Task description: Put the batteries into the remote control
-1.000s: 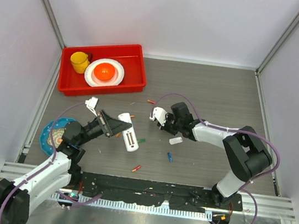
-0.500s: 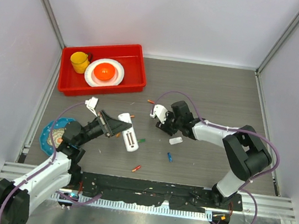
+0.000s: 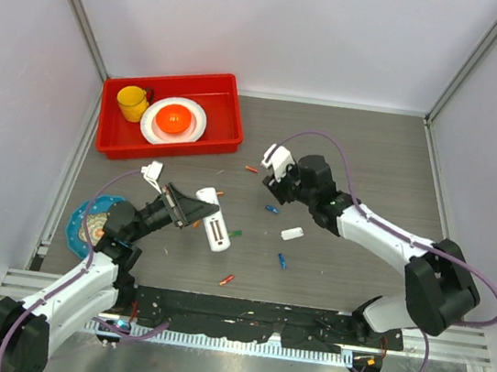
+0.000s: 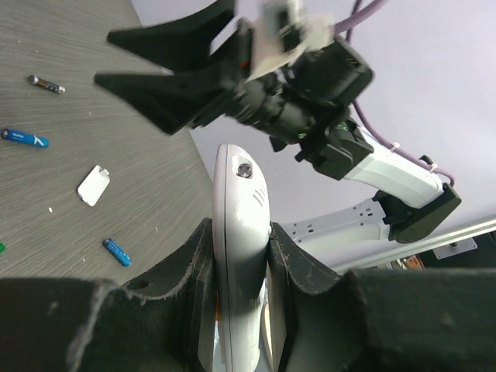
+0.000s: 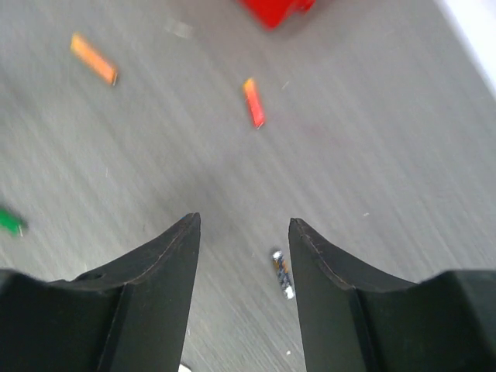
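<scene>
The left gripper (image 4: 240, 236) clamps the remote control (image 3: 214, 225). The remote's long axis runs diagonally, with the free end pointing near-right. The right gripper (image 5: 242, 226) has its fingers apart and holds nothing.

**A:** Left gripper (image 4: 239, 240), black fingers, clamped either side of a white oblong plastic remote control (image 4: 240, 194).

**B:** On the table?

**A:** Grey wood-grain table (image 4: 132, 167). Right of the remote, all lying apart: dark thin cylindrical battery (image 4: 45, 84), longer blue cylindrical battery (image 4: 25, 138), short white plastic cover piece (image 4: 94, 185), small blue cylindrical battery (image 4: 118, 252).

**B:** Farther off?

**A:** Right gripper (image 4: 105, 56), black fingers spread, nothing between them, hanging above the table.
</scene>
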